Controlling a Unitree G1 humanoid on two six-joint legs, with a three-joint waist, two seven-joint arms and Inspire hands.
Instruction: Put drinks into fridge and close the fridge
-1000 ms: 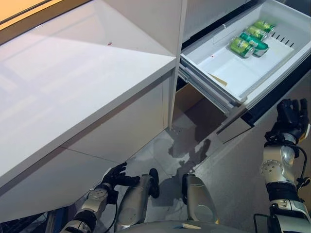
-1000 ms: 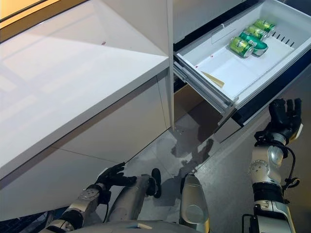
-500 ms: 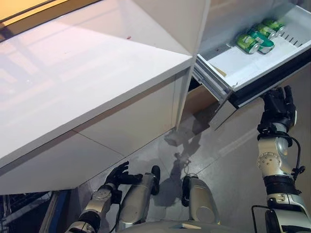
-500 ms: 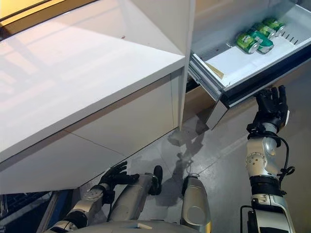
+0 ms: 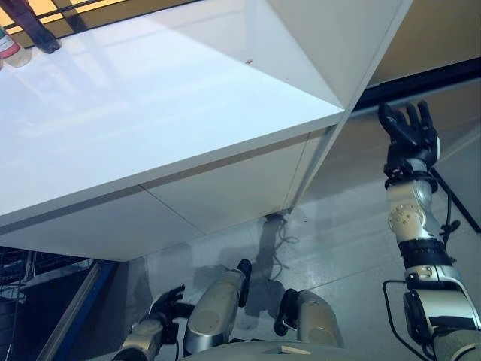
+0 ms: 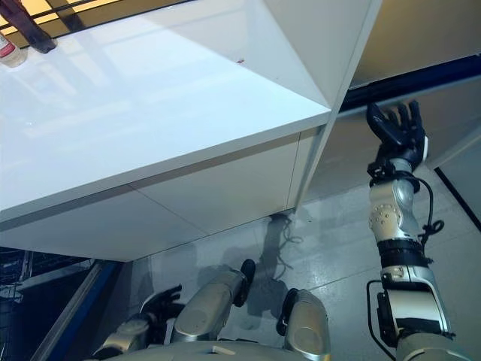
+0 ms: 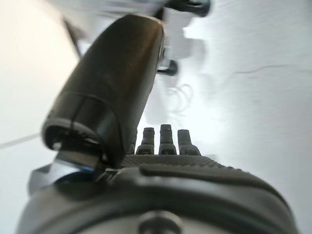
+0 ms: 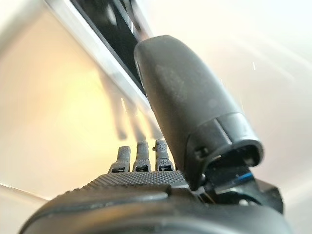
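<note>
No drink cans show in any view. The fridge drawer front (image 5: 353, 150) is a tan panel beneath a dark strip (image 5: 428, 75), right of the white counter, and it still stands out a little from the cabinet. My right hand (image 5: 409, 131) is raised against that panel just under the strip, open with fingers straight; the right wrist view shows its fingers (image 8: 141, 158) pointing at the tan surface and dark strip (image 8: 105, 46). My left hand (image 5: 164, 304) hangs low at my side near the floor, open and holding nothing.
A wide white counter (image 5: 150, 113) fills the left and centre, with white cabinet fronts (image 5: 225, 195) below it. A bottle (image 5: 9, 47) stands at its far left corner. Grey floor (image 5: 338, 241) lies before the fridge. A blue-edged rack (image 5: 45, 301) is at lower left.
The open drawer with the green cans has slid in and out of sight as my right hand, fingers straight, moved forward and up with it. The camera has also shifted.
</note>
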